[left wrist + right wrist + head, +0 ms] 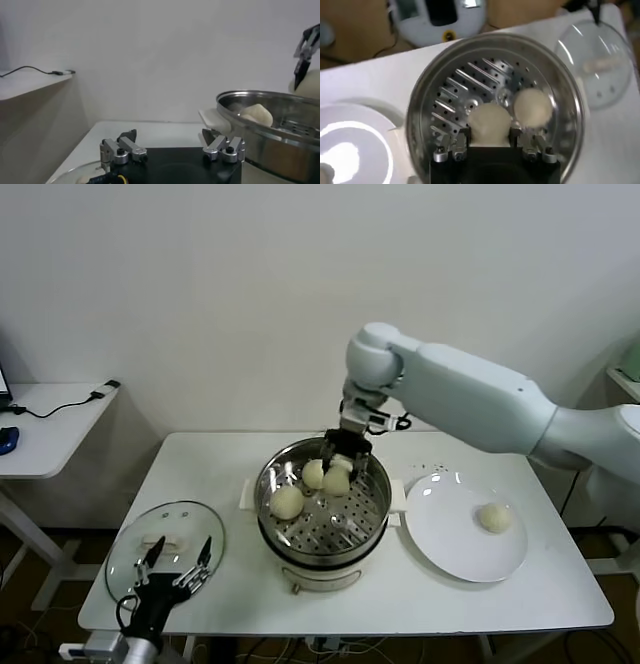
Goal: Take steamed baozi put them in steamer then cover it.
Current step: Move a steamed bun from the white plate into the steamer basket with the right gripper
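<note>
The steamer (372, 514) stands mid-table, a shiny steel pot with a perforated tray (465, 85). My right gripper (341, 465) hangs just above the tray at the pot's far side, shut on a cream-white baozi (490, 120). Two more baozi (288, 501) (313, 473) lie on the tray; the right wrist view shows one (533, 106) beside the held one. A further baozi (493, 517) rests on the white plate (450, 534) to the right. The glass cover (150, 529) lies flat at the table's left front. My left gripper (178, 562) hovers open over the cover's near edge.
A side desk (50, 424) with a cable stands to the left of the table. A white wall backs the scene. The steamer's white base and side handles (398, 494) nearly touch the plate's rim.
</note>
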`<control>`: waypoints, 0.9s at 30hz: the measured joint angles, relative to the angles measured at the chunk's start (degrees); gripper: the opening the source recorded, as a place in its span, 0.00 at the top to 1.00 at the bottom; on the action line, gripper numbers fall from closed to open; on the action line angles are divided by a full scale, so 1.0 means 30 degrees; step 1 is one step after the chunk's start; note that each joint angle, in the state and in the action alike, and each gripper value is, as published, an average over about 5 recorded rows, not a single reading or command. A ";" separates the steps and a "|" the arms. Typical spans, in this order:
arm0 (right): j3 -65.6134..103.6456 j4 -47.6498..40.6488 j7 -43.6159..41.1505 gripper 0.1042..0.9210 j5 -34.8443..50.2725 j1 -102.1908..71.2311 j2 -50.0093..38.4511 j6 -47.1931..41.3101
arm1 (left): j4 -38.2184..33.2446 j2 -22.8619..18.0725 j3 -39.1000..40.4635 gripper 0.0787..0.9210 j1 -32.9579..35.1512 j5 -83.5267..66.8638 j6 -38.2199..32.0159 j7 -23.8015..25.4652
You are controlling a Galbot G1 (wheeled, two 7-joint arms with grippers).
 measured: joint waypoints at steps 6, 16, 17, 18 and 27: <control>-0.0649 0.0115 0.0030 0.48 -0.1052 -0.0318 0.1023 0.2006 | 0.0004 -0.0015 -0.0110 0.12 -0.0078 -0.0179 0.0006 -0.0005; -0.1080 0.0582 -0.0184 0.49 -0.2258 -0.1267 0.1755 0.3317 | 0.0164 -0.0002 -0.0132 0.12 -0.0291 -0.0309 0.0051 0.0029; -0.1127 0.0654 -0.0201 0.49 -0.2303 -0.1366 0.1777 0.3355 | 0.0191 0.0009 -0.0146 0.12 -0.0310 -0.0328 0.0056 0.0033; -0.1175 0.0722 -0.0213 0.49 -0.2339 -0.1457 0.1800 0.3384 | 0.0217 0.0021 -0.0167 0.12 -0.0333 -0.0349 0.0065 0.0037; -0.1301 0.1160 -0.0268 0.48 -0.2725 -0.2020 0.2012 0.3363 | 0.0309 0.0037 -0.0151 0.12 -0.0449 -0.0413 0.0095 0.0043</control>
